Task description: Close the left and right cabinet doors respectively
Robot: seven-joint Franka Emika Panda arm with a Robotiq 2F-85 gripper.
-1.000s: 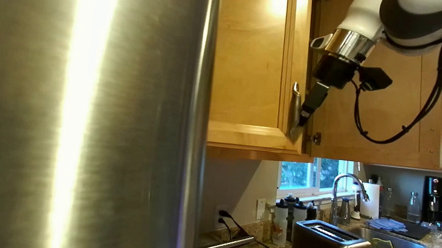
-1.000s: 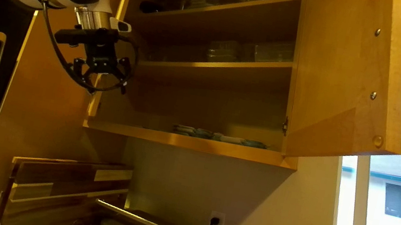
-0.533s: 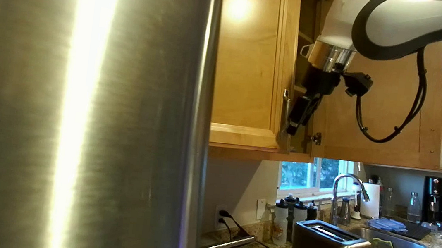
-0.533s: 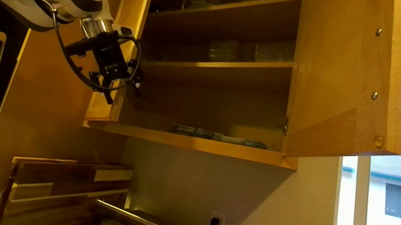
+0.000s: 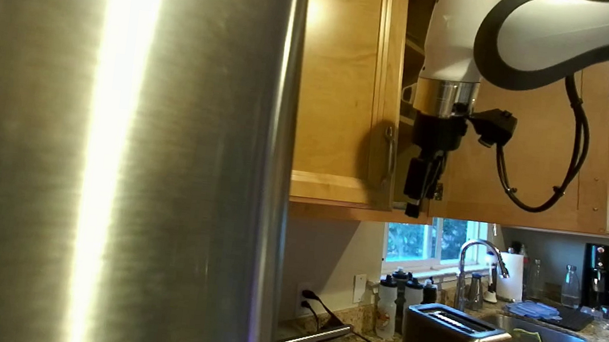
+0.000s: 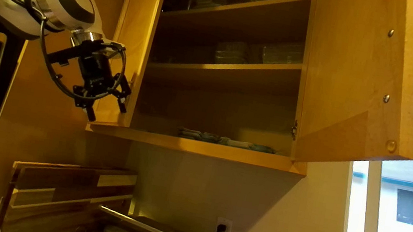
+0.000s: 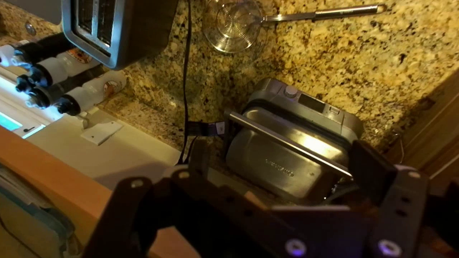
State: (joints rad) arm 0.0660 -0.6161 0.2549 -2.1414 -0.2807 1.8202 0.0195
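Wall cabinet (image 6: 196,147), in both exterior views: front standing open, so neither half of the job looks finished. Left cabinet door (image 6: 137,27), at the cabinet's left side: swung inward over the last second, free edge now further across the opening, yet well short of closed. Right cabinet door (image 6: 354,74), at the cabinet's right side: wide open, next to no shift. Reading: left door is the step in hand, partway along; the right one likely waits its turn. Gripper (image 6: 107,112), before the cabinet's left part: fingers spread apart, nothing between them. It has dropped lower and turned more upright; in an exterior view a gap now shows beside the left door. Contact seems lost, so a fresh push is probably called for. Writing: contact grill (image 7: 287,157), under the cabinet, bears a line of letters (image 7: 279,168), too blurred to read safely. White sports bottle (image 7: 95,89), below and past the cabinet's right end: round orange-brown emblem (image 7: 113,87), no words legible. Pale tag (image 7: 220,128) near the power cord (image 7: 184,79) under the cabinet: too small to read.
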